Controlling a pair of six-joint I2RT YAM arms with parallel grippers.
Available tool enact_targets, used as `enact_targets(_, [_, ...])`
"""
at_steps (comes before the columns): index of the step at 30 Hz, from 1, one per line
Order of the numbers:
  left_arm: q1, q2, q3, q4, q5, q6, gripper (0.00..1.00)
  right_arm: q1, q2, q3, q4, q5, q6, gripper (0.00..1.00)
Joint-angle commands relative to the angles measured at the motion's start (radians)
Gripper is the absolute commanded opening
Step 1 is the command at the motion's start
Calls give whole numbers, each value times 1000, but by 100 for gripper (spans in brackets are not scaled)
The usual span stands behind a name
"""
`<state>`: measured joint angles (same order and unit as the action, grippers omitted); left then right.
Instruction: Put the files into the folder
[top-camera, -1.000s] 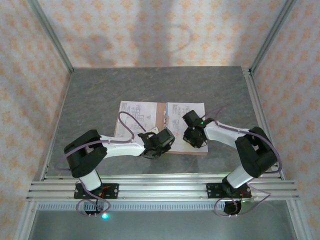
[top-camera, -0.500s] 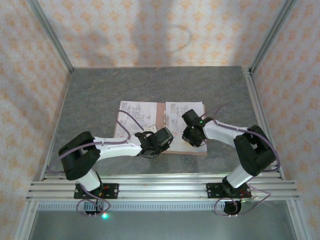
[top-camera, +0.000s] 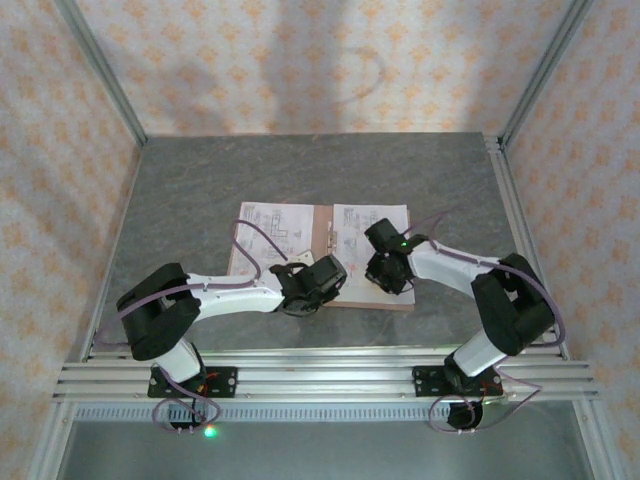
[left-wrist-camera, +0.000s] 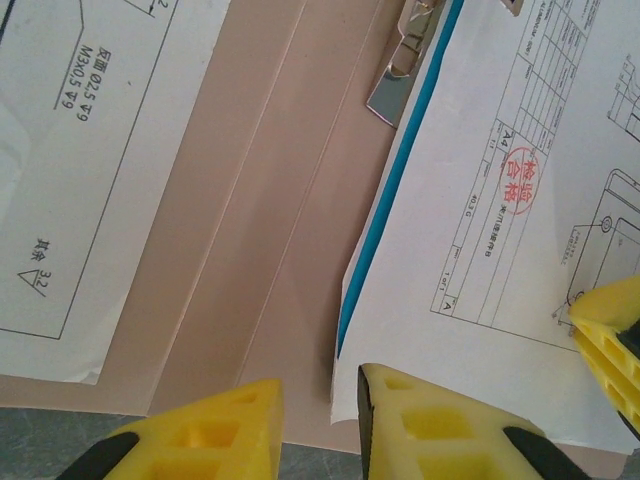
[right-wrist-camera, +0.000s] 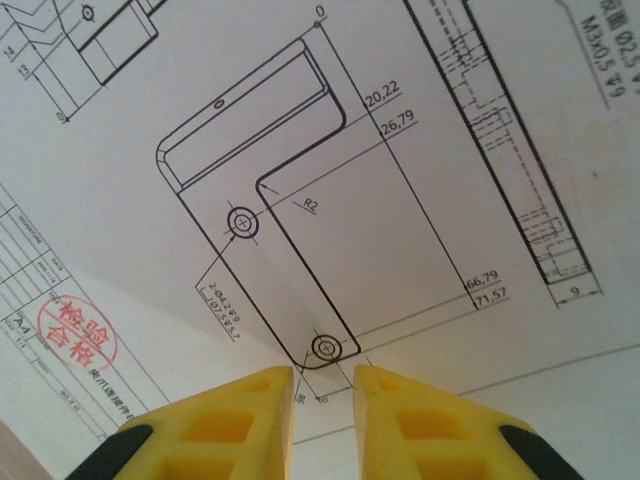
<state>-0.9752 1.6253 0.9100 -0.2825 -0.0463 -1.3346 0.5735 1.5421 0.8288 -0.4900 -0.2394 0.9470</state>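
Observation:
The folder (top-camera: 322, 228) lies open on the table, pinkish-brown (left-wrist-camera: 250, 200), with its metal fastener (left-wrist-camera: 400, 75) by the fold. White printed files cover both halves: one sheet (top-camera: 268, 225) on the left and one (top-camera: 372, 217) on the right, with a teal-blue sheet (left-wrist-camera: 395, 200) edging out from under it. My left gripper (left-wrist-camera: 318, 400) sits at the folder's near edge by the fold, jaws a little apart, the right sheet's corner in the gap. My right gripper (right-wrist-camera: 323, 385) is low over the right sheet (right-wrist-camera: 400, 200), jaws slightly apart, nothing held.
Grey table (top-camera: 200, 190) runs all round the folder. Metal frame posts (top-camera: 505, 200) and patterned walls close it in on three sides. My right gripper's yellow finger (left-wrist-camera: 610, 340) shows close by in the left wrist view.
The left arm has risen a little and shifted its gripper slightly toward the fold, its jaws a little wider. The right gripper has hardly moved.

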Motion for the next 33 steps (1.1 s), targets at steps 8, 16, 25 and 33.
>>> enact_targets(8, [5,31,47,-46,-32,30,31,8,-56,18,-46,35,9,24])
enact_targets(16, [7,98,83,-32,8,46,30,8,-40,38,-58,54,0,24])
enact_targets(25, [7,131,91,-30,20,45,22,9,-35,35,-51,52,1,24])
enact_targets(33, [3,136,92,-30,25,43,11,8,-34,29,-47,52,4,24])
